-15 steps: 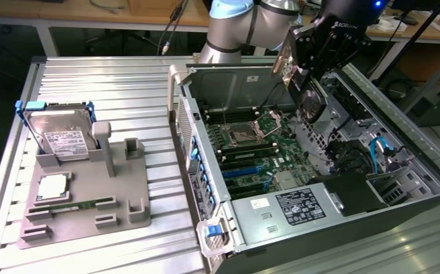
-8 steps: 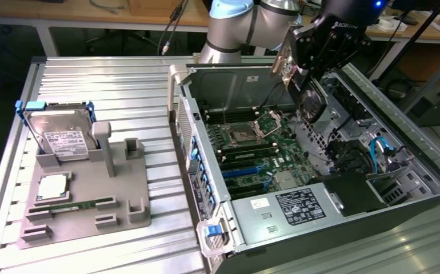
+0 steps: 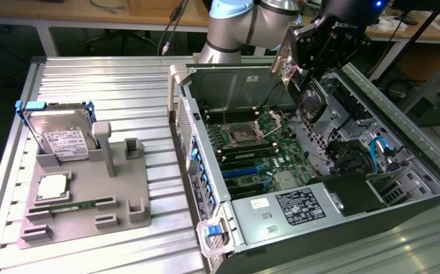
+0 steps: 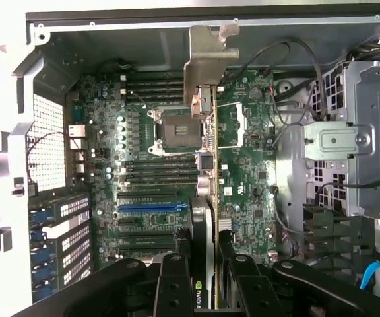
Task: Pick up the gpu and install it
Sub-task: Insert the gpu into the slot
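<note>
The gpu (image 4: 206,198) is clamped in the pincer (image 4: 205,264) and held in the air over the open computer case (image 3: 403,114), touching nothing else that I can make out. The two black fingers (image 4: 174,277) are drawn in close, one against each flat face of the card, gripping it near one end. In the wrist view the card is seen edge-on. Its long axis runs straight out from the pincer, and the silver end bracket (image 4: 210,63) is at the far end. In the exterior view the round black fan (image 3: 312,103) shows on the face just under the pincer (image 3: 306,74).

Beyond the card, further from the pincer, lies the motherboard (image 4: 256,165), well apart from the card's lower edge. The empty processor socket (image 4: 173,129) sits to one side of the card's line. The blue expansion slot (image 4: 152,207) and the black slots next to it lie on that same side, nearer the pincer. As the wrist view gives it, the card's long axis crosses the line of those slots rather than lying along them. By my judgement the card is picked up but not yet seated.

Far off to the pincer's side, outside the case, a grey holder (image 3: 90,194) on the bench (image 3: 106,80) carries the hard drive (image 3: 62,134) and a memory stick (image 3: 90,204).
</note>
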